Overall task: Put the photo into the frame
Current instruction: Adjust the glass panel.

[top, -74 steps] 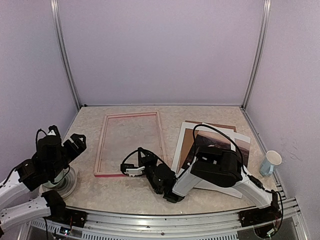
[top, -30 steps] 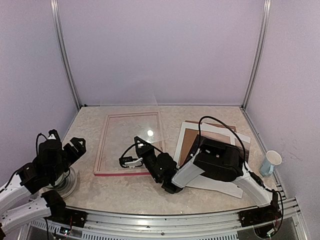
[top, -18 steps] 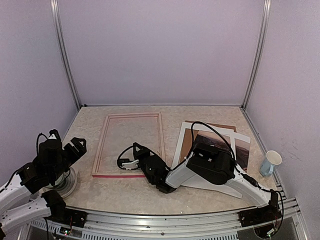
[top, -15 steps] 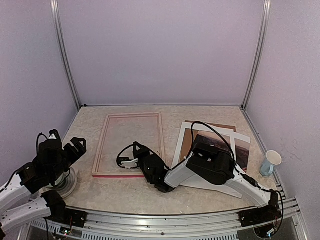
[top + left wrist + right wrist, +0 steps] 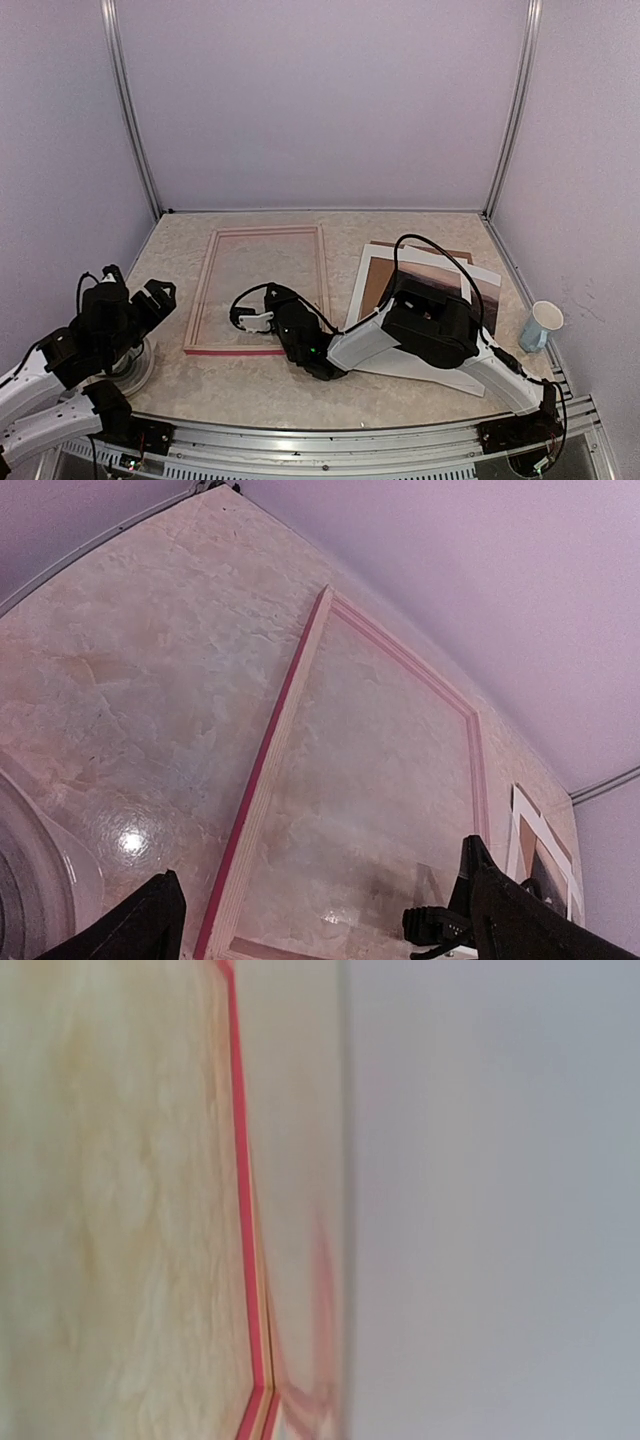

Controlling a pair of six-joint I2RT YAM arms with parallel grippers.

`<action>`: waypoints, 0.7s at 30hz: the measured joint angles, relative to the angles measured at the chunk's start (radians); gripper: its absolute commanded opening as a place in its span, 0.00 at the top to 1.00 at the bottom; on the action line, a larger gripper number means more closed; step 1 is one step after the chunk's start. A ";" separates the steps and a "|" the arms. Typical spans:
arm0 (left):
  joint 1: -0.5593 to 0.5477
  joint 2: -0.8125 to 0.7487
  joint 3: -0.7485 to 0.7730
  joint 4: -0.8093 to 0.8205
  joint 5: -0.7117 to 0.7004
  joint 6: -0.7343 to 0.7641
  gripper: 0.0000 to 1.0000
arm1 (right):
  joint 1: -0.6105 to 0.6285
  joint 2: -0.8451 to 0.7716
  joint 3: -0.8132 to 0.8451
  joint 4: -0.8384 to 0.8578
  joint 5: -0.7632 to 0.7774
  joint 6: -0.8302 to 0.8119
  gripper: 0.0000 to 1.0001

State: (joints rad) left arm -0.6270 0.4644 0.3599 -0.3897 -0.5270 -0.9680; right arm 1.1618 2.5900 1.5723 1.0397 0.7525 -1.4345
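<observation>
Top: high, rear, wide. Wrists: low, close. All share frame [image 5: 201, 292].

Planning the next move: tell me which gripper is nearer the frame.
The right gripper, over the frame's near part; the left gripper hangs off to its left.

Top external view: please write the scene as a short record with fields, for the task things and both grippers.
frame: flat on table, left of centre; photo not in it
photo: on the stack of sheets at right, partly hidden by right arm
left gripper: jaws open, holding nothing
right gripper: jaws shut, low over frame's near part
cup: upright, far right
</observation>
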 measured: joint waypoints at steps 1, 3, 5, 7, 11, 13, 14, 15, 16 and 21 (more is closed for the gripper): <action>0.000 -0.002 0.000 0.000 0.000 -0.002 0.01 | 0.005 -0.012 0.001 -0.021 0.000 0.020 1.00; 0.000 -0.011 0.000 -0.002 -0.002 -0.007 0.01 | 0.016 -0.032 0.004 -0.060 0.000 0.055 1.00; 0.000 -0.028 0.000 -0.003 -0.005 -0.011 0.01 | 0.023 -0.038 0.010 -0.078 0.000 0.076 1.00; 0.000 -0.043 0.000 -0.003 -0.009 -0.012 0.01 | 0.027 -0.039 0.021 -0.106 0.000 0.100 1.00; 0.000 -0.055 0.000 -0.003 -0.018 -0.012 0.01 | 0.031 -0.039 0.034 -0.165 0.000 0.148 1.00; 0.000 -0.055 0.000 -0.003 -0.021 -0.012 0.01 | 0.034 -0.039 0.038 -0.187 0.000 0.169 1.00; 0.000 -0.054 0.000 -0.003 -0.023 -0.012 0.01 | 0.034 -0.039 0.039 -0.199 0.001 0.177 1.00; 0.000 -0.054 0.000 -0.003 -0.024 -0.012 0.01 | 0.036 -0.039 0.041 -0.213 0.002 0.187 1.00; 0.000 -0.054 0.000 -0.003 -0.024 -0.012 0.01 | 0.037 -0.039 0.043 -0.226 0.005 0.194 1.00; 0.000 -0.054 0.000 -0.003 -0.027 -0.012 0.01 | 0.041 -0.039 0.075 -0.299 0.035 0.233 1.00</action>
State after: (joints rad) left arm -0.6270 0.4103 0.3595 -0.3931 -0.5537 -0.9802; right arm 1.2030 2.5511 1.6470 0.7406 0.7879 -1.2011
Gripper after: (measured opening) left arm 0.989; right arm 0.004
